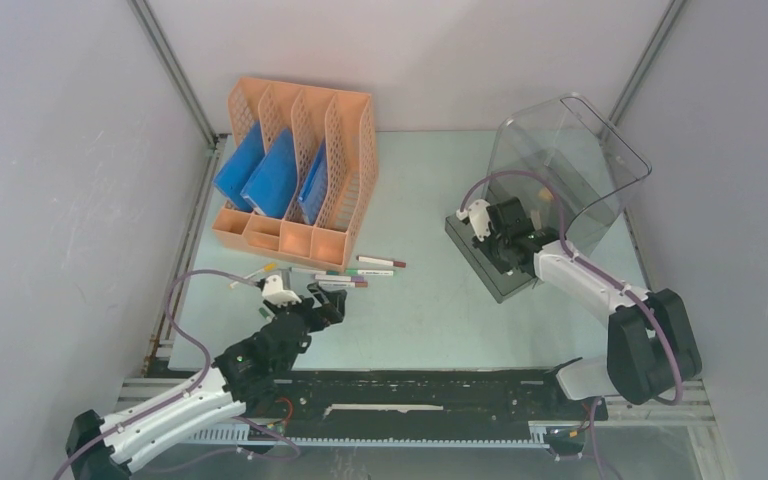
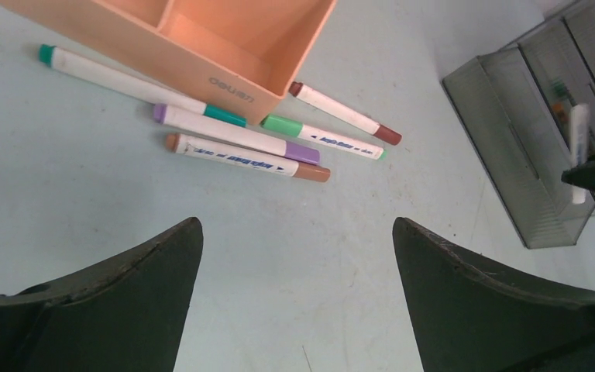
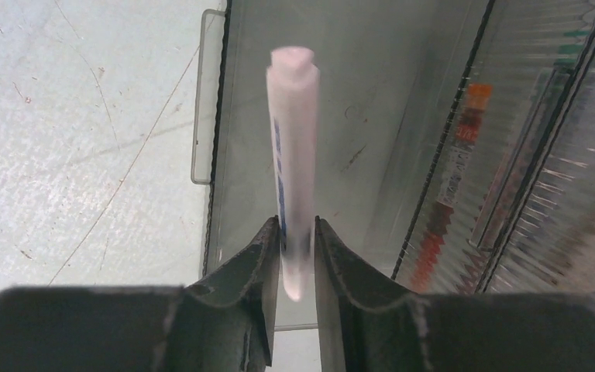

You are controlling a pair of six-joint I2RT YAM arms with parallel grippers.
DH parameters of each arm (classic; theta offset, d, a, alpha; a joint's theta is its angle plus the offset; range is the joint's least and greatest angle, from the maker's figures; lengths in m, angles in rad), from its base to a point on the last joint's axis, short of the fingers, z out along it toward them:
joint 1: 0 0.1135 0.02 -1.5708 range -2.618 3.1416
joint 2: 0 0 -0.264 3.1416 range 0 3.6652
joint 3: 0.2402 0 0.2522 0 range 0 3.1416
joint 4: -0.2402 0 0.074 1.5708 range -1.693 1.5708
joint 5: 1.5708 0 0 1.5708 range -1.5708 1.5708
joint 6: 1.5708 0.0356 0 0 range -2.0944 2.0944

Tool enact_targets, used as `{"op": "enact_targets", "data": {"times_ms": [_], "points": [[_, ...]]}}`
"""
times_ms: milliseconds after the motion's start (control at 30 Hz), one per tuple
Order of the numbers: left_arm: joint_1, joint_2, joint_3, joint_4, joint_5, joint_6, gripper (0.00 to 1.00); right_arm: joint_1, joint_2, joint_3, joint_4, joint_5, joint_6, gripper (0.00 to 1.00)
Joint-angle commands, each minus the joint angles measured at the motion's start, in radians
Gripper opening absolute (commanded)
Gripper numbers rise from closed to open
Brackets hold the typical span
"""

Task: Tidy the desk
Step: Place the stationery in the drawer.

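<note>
A white, pink-tipped marker pen is pinched by the right gripper over the open clear plastic drawer, along its front edge. The left gripper is spread.

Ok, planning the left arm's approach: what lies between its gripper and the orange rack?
Several loose markers on the desk, seen best in the left wrist view.

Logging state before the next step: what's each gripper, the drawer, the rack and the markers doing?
left gripper: open, empty, over desk
right gripper: shut on held marker, over drawer
drawer: pulled open
rack: upright, holding blue folders
loose markers: several, lying on desk by rack
</note>
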Motion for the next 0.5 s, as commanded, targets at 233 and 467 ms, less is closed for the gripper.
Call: {"op": "enact_targets", "data": {"times_ms": [233,467], "points": [[0.006,-0.016,0.096,-0.240,-0.146,-0.152,1.00,-0.040,-0.073,0.000,0.003,-0.052,-0.013,0.41],[0.006,0.065,0.171,-0.414,-0.209,-0.286,1.00,-0.036,-0.130,0.000,-0.021,-0.099,-0.029,0.46]]}}
